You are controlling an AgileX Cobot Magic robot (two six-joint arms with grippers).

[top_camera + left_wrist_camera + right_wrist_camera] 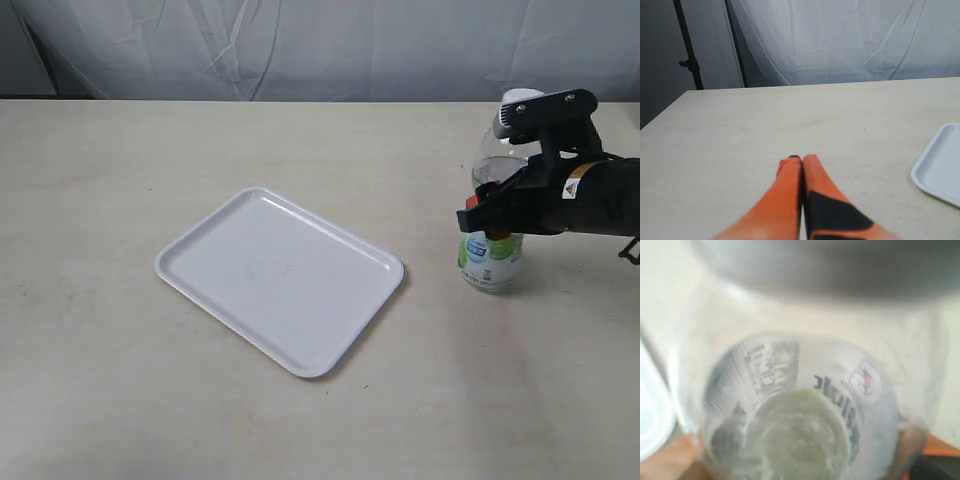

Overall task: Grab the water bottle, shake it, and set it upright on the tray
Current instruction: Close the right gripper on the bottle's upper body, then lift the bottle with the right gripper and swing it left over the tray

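The water bottle point(491, 262), clear with a white cap and a white, green and blue label, stands upright on the table right of the tray point(232, 232). My right gripper point(492, 216) reaches in from the right and is shut on the bottle's middle, just above the label. In the right wrist view the bottle point(800, 405) fills the picture, with an orange finger point(667, 462) on either side of it. My left gripper point(802, 158) is shut on nothing, well above bare table. It does not show in the exterior view.
The white tray lies flat and empty, turned at an angle, and its corner shows in the left wrist view point(940, 167). A white cloth backdrop point(320, 45) hangs behind the table's far edge. A dark stand pole point(687, 45) rises beyond the table.
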